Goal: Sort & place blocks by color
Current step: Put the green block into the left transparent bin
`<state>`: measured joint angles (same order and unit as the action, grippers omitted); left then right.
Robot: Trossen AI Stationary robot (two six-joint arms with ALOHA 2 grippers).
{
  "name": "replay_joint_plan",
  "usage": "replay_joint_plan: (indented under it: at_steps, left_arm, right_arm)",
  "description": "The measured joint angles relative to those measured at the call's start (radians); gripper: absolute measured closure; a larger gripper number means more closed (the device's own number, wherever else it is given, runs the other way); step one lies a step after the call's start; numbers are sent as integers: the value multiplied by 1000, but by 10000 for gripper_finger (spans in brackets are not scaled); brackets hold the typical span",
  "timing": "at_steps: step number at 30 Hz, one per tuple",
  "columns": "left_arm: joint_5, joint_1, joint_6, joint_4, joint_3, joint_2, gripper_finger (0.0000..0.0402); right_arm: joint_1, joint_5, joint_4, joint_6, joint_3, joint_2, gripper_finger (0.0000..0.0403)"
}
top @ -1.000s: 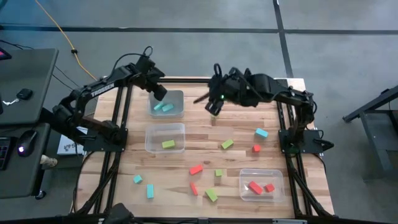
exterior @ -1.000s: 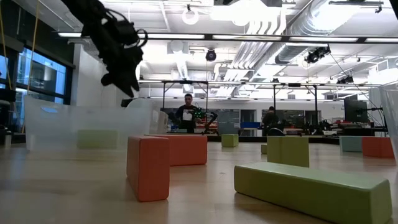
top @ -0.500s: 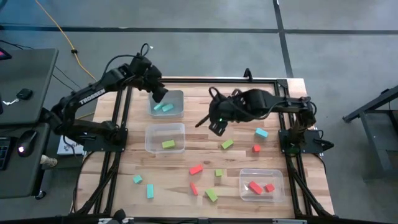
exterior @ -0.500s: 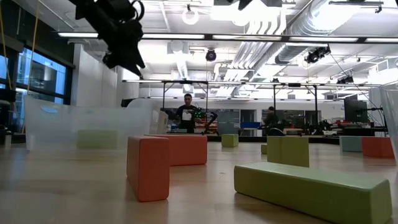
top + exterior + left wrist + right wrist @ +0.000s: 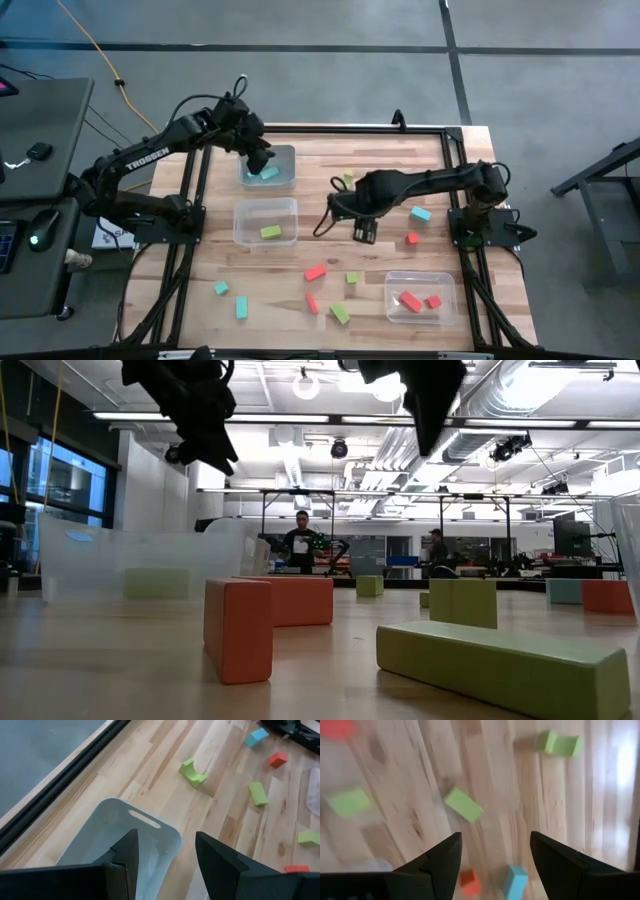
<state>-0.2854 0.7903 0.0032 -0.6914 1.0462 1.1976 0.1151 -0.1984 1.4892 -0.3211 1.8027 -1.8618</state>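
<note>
Cyan, green and red blocks lie scattered on the wooden table. My left gripper hangs open over the far-left clear bin, which holds cyan blocks. My right gripper points down, open, above the table's middle. A green block lies flat on the wood straight below it, hidden by the gripper in the high view. A cyan block and a red block lie to the gripper's right. In the low view both grippers hang well above the table.
A second clear bin on the left holds a green block. A third bin near the front right holds red blocks. A green arch block lies far of centre. More blocks lie along the near half.
My right gripper has come down from the far edge toward the table's middle and tipped from slanting to pointing down, and is still moving above the green block. My left gripper has risen a little over the far-left bin. No block has moved.
</note>
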Motion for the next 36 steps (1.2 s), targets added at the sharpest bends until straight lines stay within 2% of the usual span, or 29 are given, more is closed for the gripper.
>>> replay_joint_plan:
  at_steps: [9, 16, 19, 27, 36]
  left_arm:
    - [2, -15, 0, 0, 0, 0, 254]
    - [17, -15, 0, 0, 0, 0, 255]
    - [20, -15, -1, 0, 0, 1, 255]
    - [20, -15, -10, 0, 0, 1, 254]
    - [20, -15, -11, 0, 0, 1, 254]
  right_arm:
    - [-47, 21, -101, 268, -183, 0, 178]
    - [-71, 178, -281, 454, -322, 0, 178]
    - [-70, 191, -333, 515, -386, 0, 178]
    - [-70, 200, -468, 596, -496, 0, 178]
    - [-69, 214, -581, 601, -583, 0, 178]
